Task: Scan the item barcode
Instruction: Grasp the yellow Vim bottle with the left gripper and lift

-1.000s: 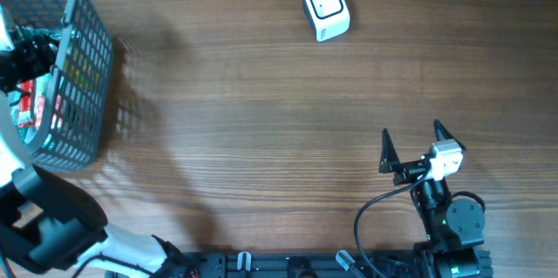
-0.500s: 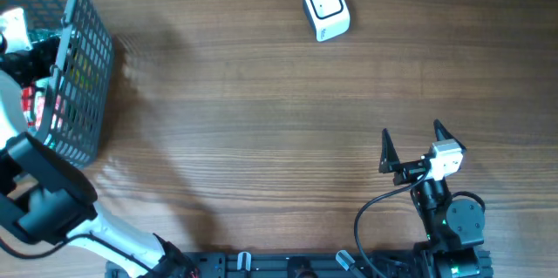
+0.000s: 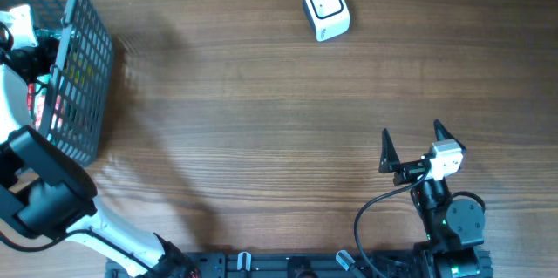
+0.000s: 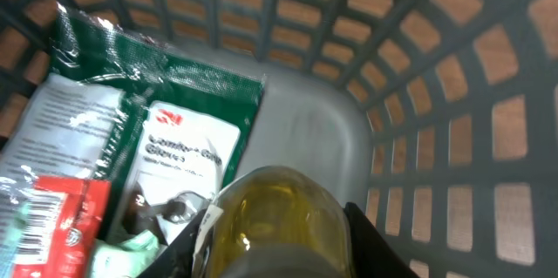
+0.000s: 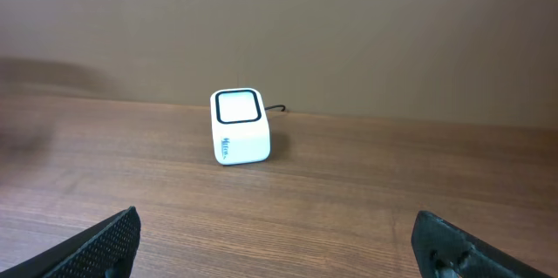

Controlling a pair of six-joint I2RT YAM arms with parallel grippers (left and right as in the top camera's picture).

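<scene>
Since one second ago the left arm (image 3: 44, 191) has moved further along the basket (image 3: 87, 60), and its wrist now lies nearer to the far edge of the table (image 3: 261, 112). The right arm and the scanner (image 3: 325, 8) are at the same places as before.

There is one basket, one scanner and two grippers. In the basket I see one yellow bottle (image 4: 279, 200), one green packet (image 4: 183, 112) and one red packet (image 4: 52, 217). A pale green piece lies beside the red packet, but I cannot tell what it is.

The left gripper (image 4: 283, 230) is down inside the basket and its two fingers press on both sides of the yellow bottle – it is grasping it. The bottle lies on the grey floor of the basket, just beside the green packet. The grid walls stand around on all sides.

The right gripper (image 3: 410, 143) hangs near the front edge of the table with jaws spread wide and nothing between them. It points at the scanner, well apart from it; only bare wood is between them. A thin dark cable (image 5: 277, 109) leaves the back of the scanner.

The green packet shows a red "3M" – the lines under it are too blurred to read. The red packet carries a barcode on a white patch. The small blue writing on the scanner is too small to read.
</scene>
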